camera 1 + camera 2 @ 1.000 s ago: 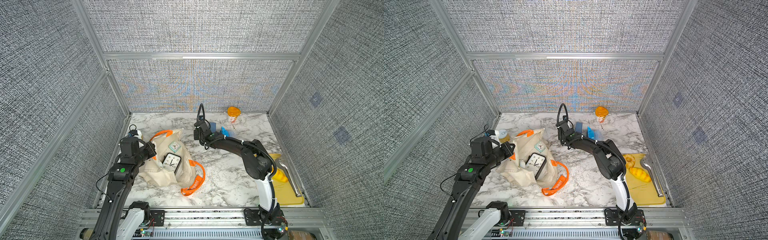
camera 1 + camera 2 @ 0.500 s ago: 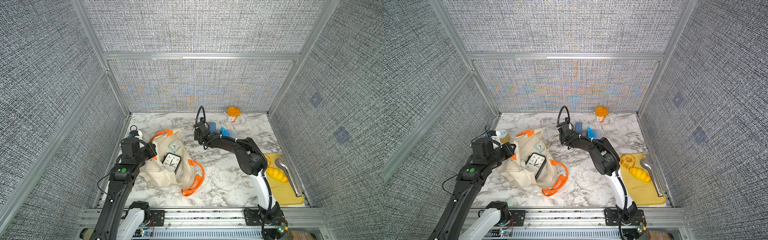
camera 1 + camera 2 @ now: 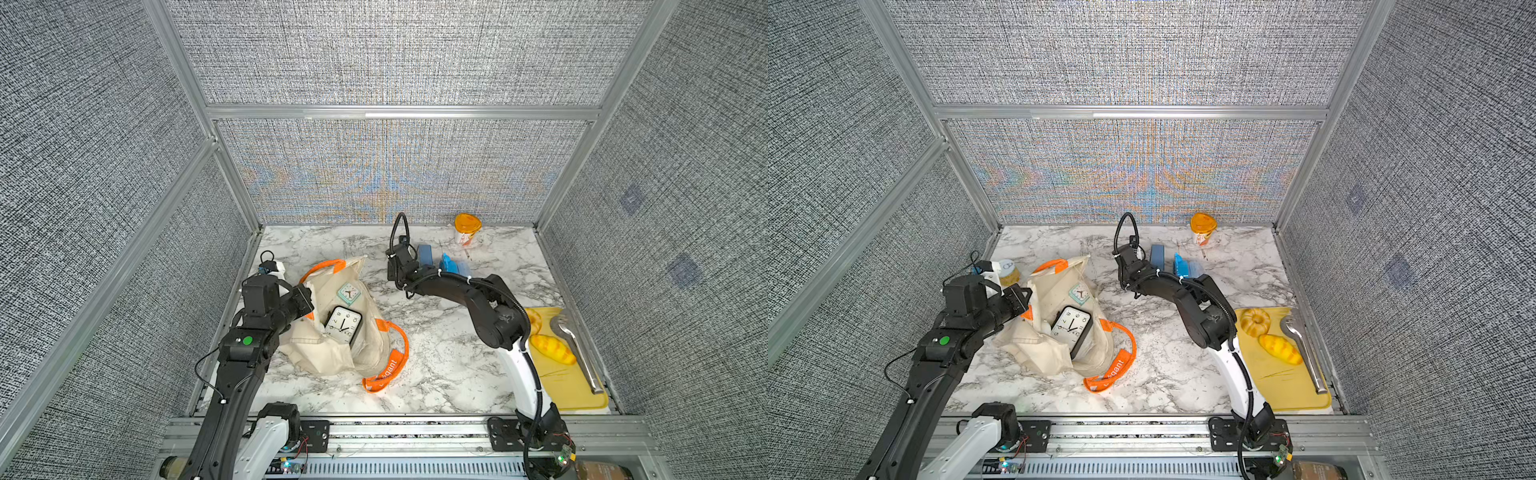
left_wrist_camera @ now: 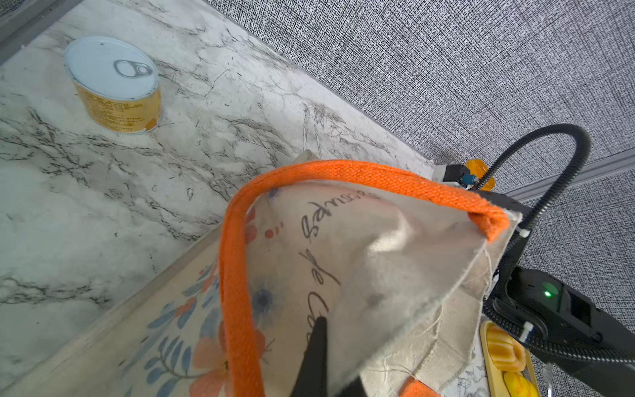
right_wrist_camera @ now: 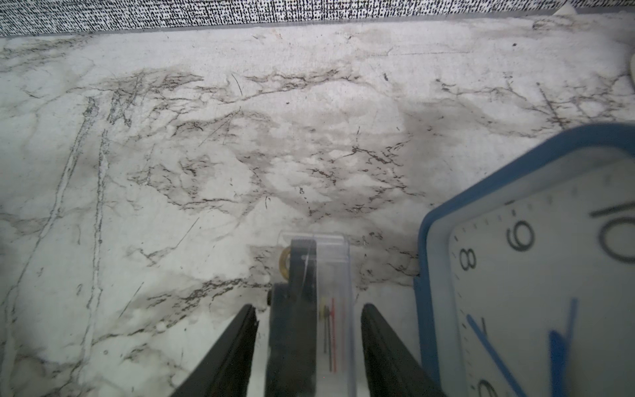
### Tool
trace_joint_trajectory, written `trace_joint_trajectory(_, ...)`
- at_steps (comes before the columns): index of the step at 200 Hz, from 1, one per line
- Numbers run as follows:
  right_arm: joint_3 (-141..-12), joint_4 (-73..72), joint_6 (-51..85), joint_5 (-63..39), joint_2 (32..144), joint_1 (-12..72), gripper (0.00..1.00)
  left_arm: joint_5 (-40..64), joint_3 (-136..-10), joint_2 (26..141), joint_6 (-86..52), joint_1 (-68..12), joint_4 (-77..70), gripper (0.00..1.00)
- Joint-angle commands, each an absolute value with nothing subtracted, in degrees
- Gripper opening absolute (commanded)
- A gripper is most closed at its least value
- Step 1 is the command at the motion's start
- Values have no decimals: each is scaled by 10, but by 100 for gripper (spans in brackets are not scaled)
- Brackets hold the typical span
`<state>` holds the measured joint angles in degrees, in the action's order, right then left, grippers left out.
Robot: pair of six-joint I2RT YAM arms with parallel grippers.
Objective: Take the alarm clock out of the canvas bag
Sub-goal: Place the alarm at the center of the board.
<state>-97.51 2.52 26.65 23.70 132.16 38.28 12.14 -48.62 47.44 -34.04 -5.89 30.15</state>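
Robotics lab test cell: grey woven panels [image 3: 395,54] in aluminium framing [image 3: 399,112] boxed in a marble-look tabletop [image 3: 436,374]. A metal mounting rail [image 3: 415,432] with exposed wiring ran along the front.

The left arm [image 3: 245,345] reaches forward, its left jaws pinched tight on the rim of the canvas bag [image 3: 324,353]. The right arm [image 3: 494,320] bends at the elbow and stretches toward the back, its right jaws standing apart, low over the surface [image 5: 309,137].
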Motion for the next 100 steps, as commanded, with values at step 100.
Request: trace_joint_trajectory(100, -942, -2, 238, 294, 1132, 421, 72, 202, -459, 450, -313, -58, 311, 1)
